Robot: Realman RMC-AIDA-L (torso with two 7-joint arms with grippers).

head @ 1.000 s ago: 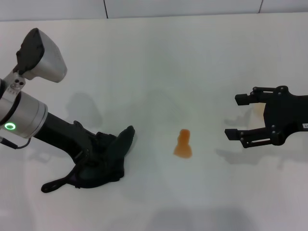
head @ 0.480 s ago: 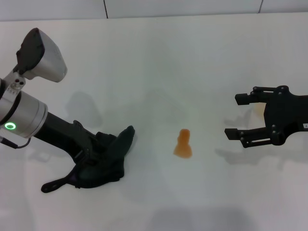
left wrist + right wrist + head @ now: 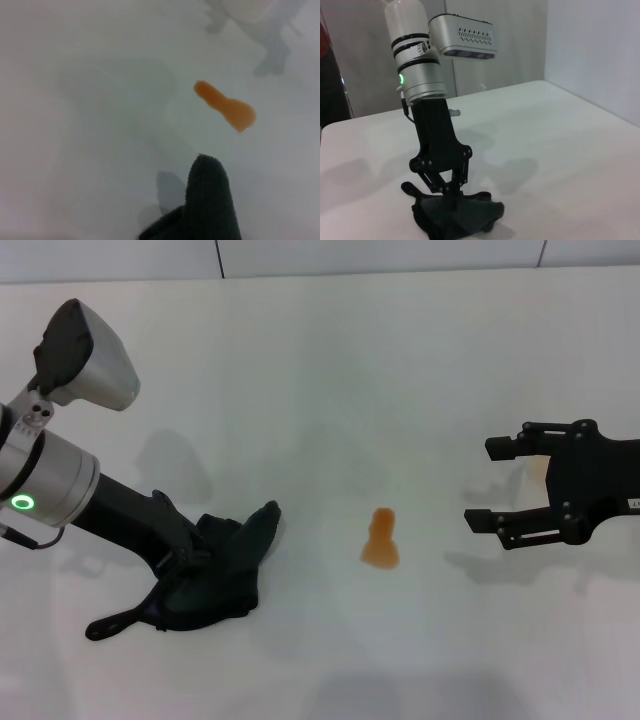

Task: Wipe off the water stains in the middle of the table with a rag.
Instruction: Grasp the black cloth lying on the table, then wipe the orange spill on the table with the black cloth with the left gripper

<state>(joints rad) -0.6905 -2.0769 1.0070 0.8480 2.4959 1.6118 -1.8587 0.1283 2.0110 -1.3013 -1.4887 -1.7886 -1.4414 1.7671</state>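
On the near left of the white surface (image 3: 330, 370), the left gripper (image 3: 185, 575) is down on the rag (image 3: 222, 568), a dark green-black cloth bunched in folds beneath it. The jaws reach into the cloth; in the right wrist view the linkage (image 3: 442, 172) narrows down to the heap of rag (image 3: 457, 215), so the jaws seem to be pinching it, though the tips are buried in the folds. A thin tail of cloth trails toward the near left edge, and a rounded corner (image 3: 210, 195) sticks out toward the middle of the surface.

Near that corner, but apart from it, lie the water stains (image 3: 380, 539): one small orange-amber translucent blotch, narrow at its far end and wider at its near end, at the centre of the surface. The left wrist view shows the blotch (image 3: 226, 106) clear of the rag's corner, with bare surface between them.

Farther to the right, well apart from the blotch, the right gripper (image 3: 490, 485) hangs over the surface with its jaws spread wide and nothing between them, pointing toward the middle. A pale object shows just behind its fingers, too hidden to identify.
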